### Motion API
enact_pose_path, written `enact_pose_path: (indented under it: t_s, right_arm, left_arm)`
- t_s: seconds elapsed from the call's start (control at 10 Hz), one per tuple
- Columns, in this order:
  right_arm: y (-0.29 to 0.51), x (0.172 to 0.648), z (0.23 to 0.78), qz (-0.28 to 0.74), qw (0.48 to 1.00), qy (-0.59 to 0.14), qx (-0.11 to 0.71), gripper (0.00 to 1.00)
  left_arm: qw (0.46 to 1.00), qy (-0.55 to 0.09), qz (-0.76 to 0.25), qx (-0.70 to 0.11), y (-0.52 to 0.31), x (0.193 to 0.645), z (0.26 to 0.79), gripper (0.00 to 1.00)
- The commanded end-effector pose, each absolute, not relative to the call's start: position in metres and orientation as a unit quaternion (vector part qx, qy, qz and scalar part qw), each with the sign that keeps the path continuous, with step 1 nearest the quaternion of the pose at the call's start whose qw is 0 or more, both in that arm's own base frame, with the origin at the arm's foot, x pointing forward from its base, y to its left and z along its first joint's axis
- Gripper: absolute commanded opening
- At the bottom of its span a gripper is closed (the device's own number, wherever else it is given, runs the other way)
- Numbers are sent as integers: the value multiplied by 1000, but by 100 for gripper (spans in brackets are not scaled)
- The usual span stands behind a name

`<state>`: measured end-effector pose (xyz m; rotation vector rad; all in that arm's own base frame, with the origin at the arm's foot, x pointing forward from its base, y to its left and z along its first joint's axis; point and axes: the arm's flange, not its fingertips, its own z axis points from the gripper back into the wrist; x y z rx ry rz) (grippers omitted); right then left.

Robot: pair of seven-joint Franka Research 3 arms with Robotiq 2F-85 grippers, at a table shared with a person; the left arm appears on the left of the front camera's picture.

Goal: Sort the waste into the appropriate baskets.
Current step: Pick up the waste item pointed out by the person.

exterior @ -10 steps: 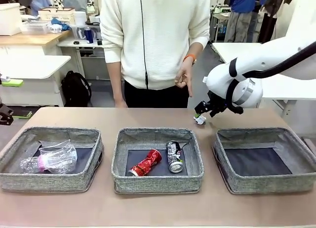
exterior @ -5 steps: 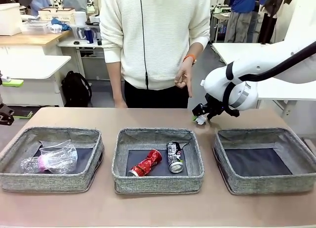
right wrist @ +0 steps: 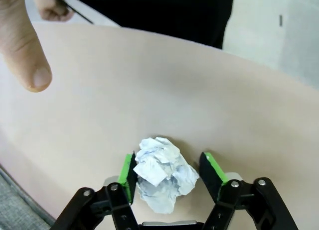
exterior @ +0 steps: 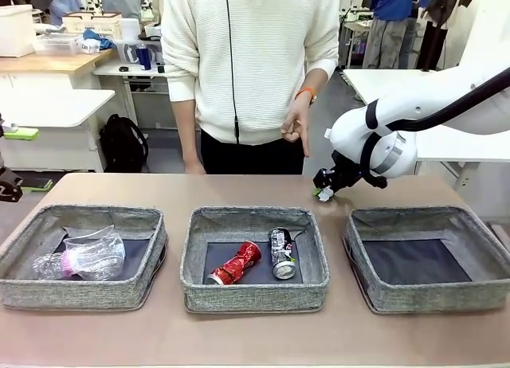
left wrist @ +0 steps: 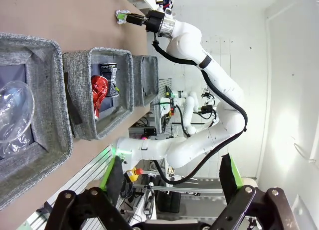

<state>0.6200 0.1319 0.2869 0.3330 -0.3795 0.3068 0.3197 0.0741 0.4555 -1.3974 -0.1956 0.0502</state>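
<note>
Baskets: three grey woven baskets in a row across the lower half of the front view, on the tan counter (exterior: pixel 255 336) — left basket (exterior: pixel 24 284), middle basket (exterior: pixel 255 292), right basket (exterior: pixel 422 300).
Left basket contents: one clear plastic cup (exterior: pixel 100 252) and one clear plastic bottle (exterior: pixel 60 264) with a pink label, lying together; its cap is hard to make out.
Middle basket contents: two cans side by side — one crushed red can (exterior: pixel 237 263) and one dark printed can (exterior: pixel 281 253).
Right basket contents: dark bottom showing.
Paper: one small white paper wad (right wrist: pixel 162 172), on the counter at centre right of the front view, above the gap between the middle and right baskets.
Right pincer (exterior: pixel 325 186): low over the counter, its two green pads either side of the wad; in the right wrist view one pad touches the paper, the other stands just beside it, so whether the grip is firm I cannot tell.
Left pincer (left wrist: pixel 172 177): wide apart at the bottom of the left wrist view, holding nothing.
Person: one, standing at the top centre of the front view; one hand (exterior: pixel 299 125) hangs with fingers down, near the right pincer.
</note>
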Motion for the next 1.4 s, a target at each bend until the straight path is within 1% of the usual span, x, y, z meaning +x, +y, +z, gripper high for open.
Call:
enact_pose_path:
  t_s: [0.0,0.1,0.2,0.3,1.0,1.1,1.2,1.3]
  right_arm:
    - [133,619,285,151,957,-183,166,0]
    - [133,619,284,150,958,-182,166,0]
    - [133,619,284,150,958,-180,165,4]
    - [133,619,284,150,958,-178,165,0]
    - [130,611,297,154,956,-178,176,0]
    - [128,599,316,138,955,-173,197,0]
    - [123,575,346,86,965,-162,185,0]
    - [120,541,380,53,973,-118,192,0]
  left_arm:
    - [753,-100,17,-651,73,320,457,100]
    - [753,-100,17,-651,73,320,457,100]
    - [753,-100,17,-651,73,320,457,100]
    - [753,-100,17,-651,73,320,457,100]
    - [753,-100,17,-651,73,320,457,100]
    - [753,-100,17,-651,73,320,457,100]
    - [753,-100,17,-651,73,320,457,100]
    - [753,-100,17,-651,73,320,457,100]
